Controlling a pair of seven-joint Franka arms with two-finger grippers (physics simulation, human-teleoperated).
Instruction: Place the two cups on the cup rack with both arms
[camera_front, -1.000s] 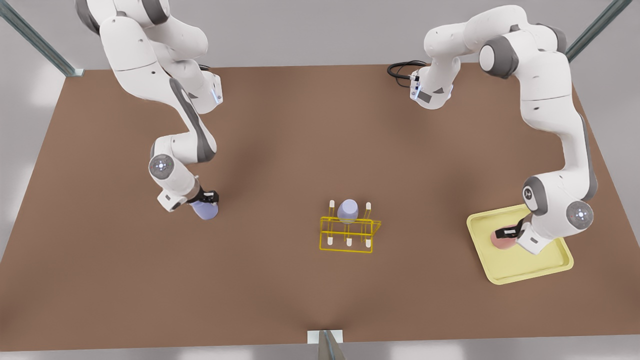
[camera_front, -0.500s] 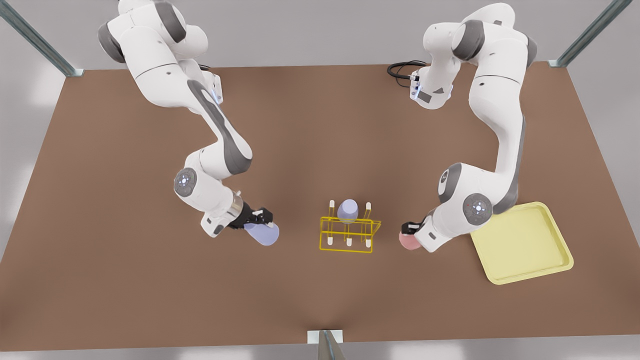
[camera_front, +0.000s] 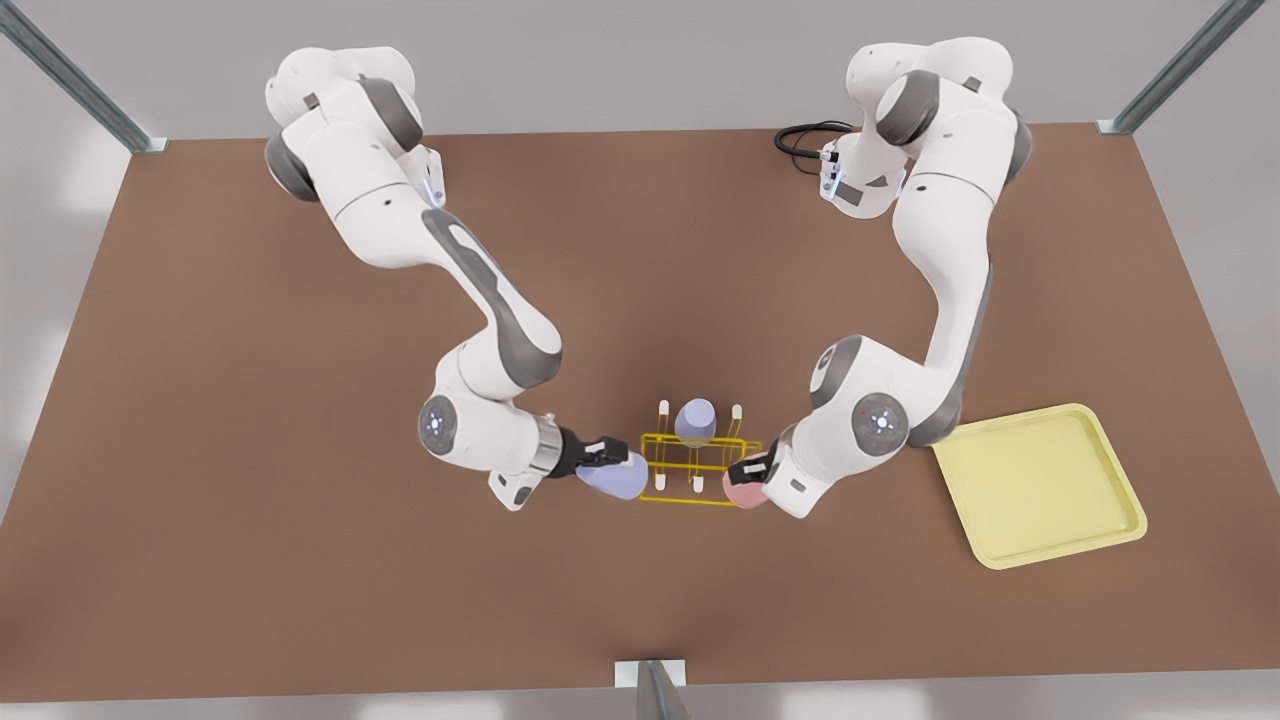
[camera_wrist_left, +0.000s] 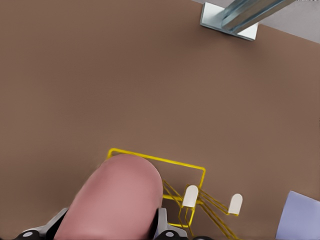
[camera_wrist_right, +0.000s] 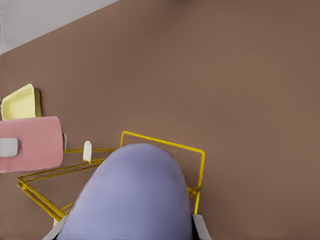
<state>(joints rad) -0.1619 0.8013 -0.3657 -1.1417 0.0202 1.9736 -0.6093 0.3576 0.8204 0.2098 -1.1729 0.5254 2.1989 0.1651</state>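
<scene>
My left gripper (camera_front: 748, 470), on the front view's right, is shut on the pale pink cup (camera_front: 742, 488) (camera_wrist_left: 117, 200), held tilted at the cup rack's (camera_front: 700, 439) right end. At the front view's left, my right gripper (camera_front: 605, 455) is shut on the pale lavender cup (camera_front: 615, 480) (camera_wrist_right: 132, 195), which touches or nearly touches the rack's left end. The yellow wire rack (camera_wrist_left: 165, 161) (camera_wrist_right: 165, 144) stands between both cups with white-tipped pegs. Each wrist view also catches the other arm's cup: lavender cup (camera_wrist_left: 300, 215), pink cup (camera_wrist_right: 30, 144).
A third lavender cup (camera_front: 695, 421) sits upside down on the rack's back middle peg. The pale yellow tray (camera_front: 1040, 485) (camera_wrist_right: 20, 101) lies at the front view's right. A black cable (camera_front: 805, 138) coils at the far edge; a metal post (camera_front: 650, 690) stands at the near edge.
Both arms have swung inward from the table's sides to the rack. The pink cup left the yellow tray; the lavender cup travelled from the front view's left. Both stay gripped.
</scene>
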